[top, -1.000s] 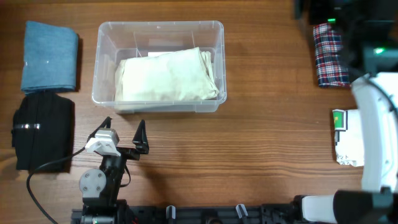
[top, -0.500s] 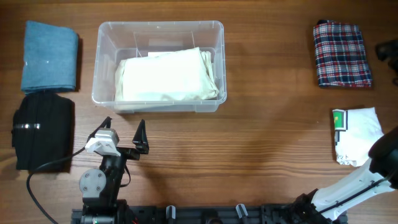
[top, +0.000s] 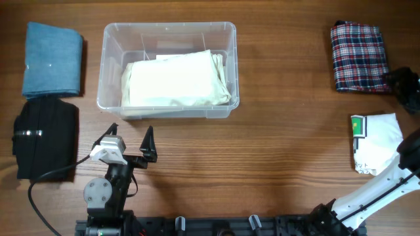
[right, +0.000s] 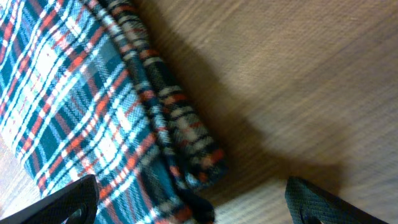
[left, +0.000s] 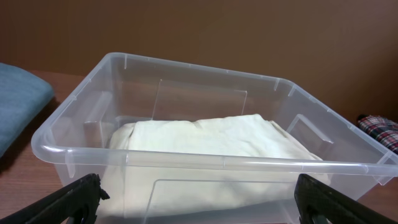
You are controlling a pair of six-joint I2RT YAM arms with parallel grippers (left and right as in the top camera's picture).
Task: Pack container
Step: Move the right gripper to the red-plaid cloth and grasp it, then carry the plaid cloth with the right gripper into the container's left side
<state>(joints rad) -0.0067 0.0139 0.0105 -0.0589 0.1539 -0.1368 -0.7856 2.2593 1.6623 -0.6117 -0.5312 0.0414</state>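
Where cream cloth lies folded, clear rectangular container

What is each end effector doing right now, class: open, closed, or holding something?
Left end effector: open, holding nothing, facing the container.
Right end effector: open, holding nothing, over the plaid cloth.

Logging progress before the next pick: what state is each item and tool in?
container, lidless, partly filled
cream cloth, folded, inside container
plaid cloth, folded, on table
blue cloth, folded, on table
black cloth, folded, on table
left tool, open, empty
right tool, open, over plaid cloth's edge
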